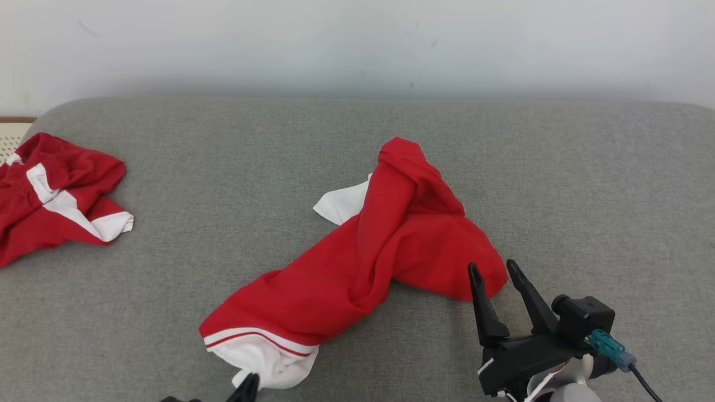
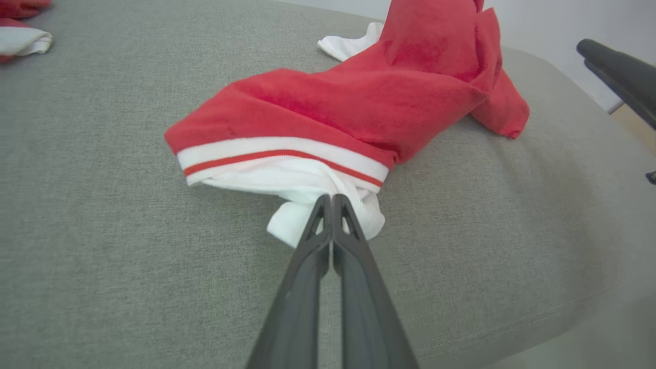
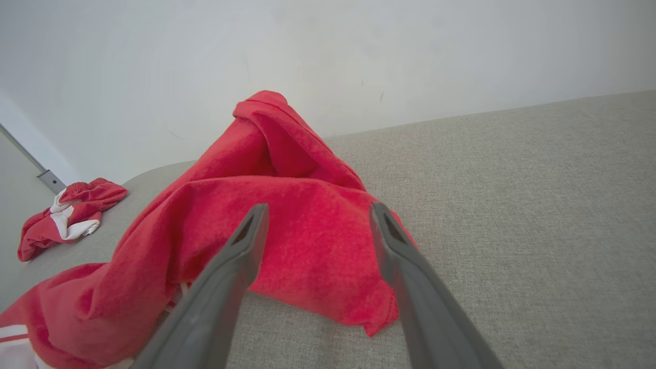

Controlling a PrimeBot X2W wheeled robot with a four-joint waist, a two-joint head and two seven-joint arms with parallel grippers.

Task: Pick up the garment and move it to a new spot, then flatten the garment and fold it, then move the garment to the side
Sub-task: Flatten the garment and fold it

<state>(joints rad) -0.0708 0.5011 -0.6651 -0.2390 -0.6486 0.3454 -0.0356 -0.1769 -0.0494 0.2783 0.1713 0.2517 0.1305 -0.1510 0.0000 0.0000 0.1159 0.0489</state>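
Note:
A crumpled red garment (image 1: 380,245) with white trim lies stretched across the middle of the grey cushion (image 1: 357,134). My left gripper (image 2: 330,197) is shut on the garment's white end (image 2: 287,225) near the red-striped band; its tip shows at the head view's bottom edge (image 1: 248,382). My right gripper (image 1: 490,269) is open, fingers pointing at the garment's near right corner (image 3: 369,307), a little short of it, with nothing between them (image 3: 316,214).
A second red and white garment (image 1: 50,195) lies bunched at the cushion's far left (image 3: 66,218). A white wall (image 1: 357,44) runs behind the cushion. Bare grey cushion spreads to the right (image 1: 614,212) and between the two garments.

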